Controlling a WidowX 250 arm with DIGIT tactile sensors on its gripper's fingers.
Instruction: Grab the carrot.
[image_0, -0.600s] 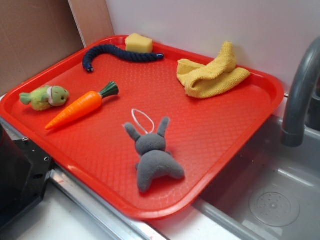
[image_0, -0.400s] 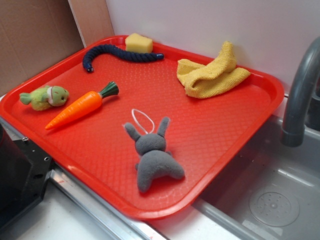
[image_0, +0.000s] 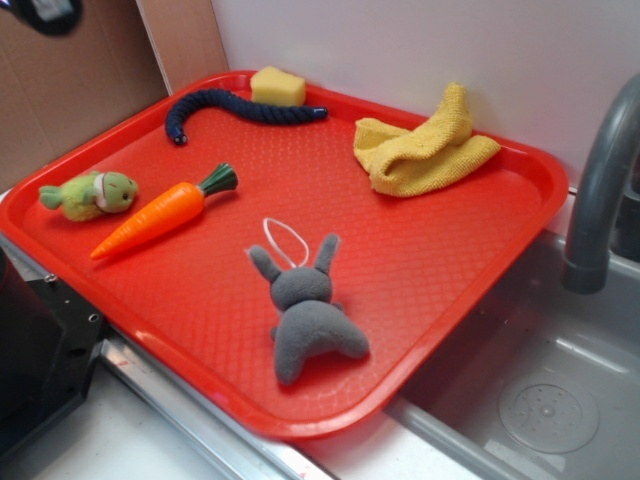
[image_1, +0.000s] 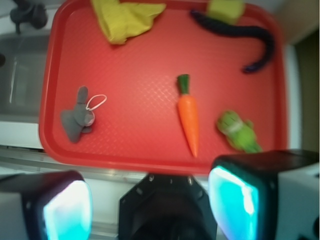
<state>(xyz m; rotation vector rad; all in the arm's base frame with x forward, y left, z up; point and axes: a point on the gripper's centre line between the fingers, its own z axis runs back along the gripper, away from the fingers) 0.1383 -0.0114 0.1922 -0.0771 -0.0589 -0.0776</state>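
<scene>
My gripper (image_1: 150, 205) is wide open, holding nothing, way above the tray (image_0: 420, 290). The carrot (image_0: 155, 217) lies near its left edge beside the fish (image_0: 90, 194). Looks like slick, hard, light plastic, so I'd pinch the thick middle.

On the tray (image_0: 520, 215), the carrot (image_0: 155, 217) lies between plush fish (image_0: 88, 194) and bunny (image_0: 305, 310).

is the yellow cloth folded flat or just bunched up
Bunched up. The yellow cloth sits in a crumpled heap at the back of the red tray, one end peaking up against the wall, with uneven folds.
</scene>
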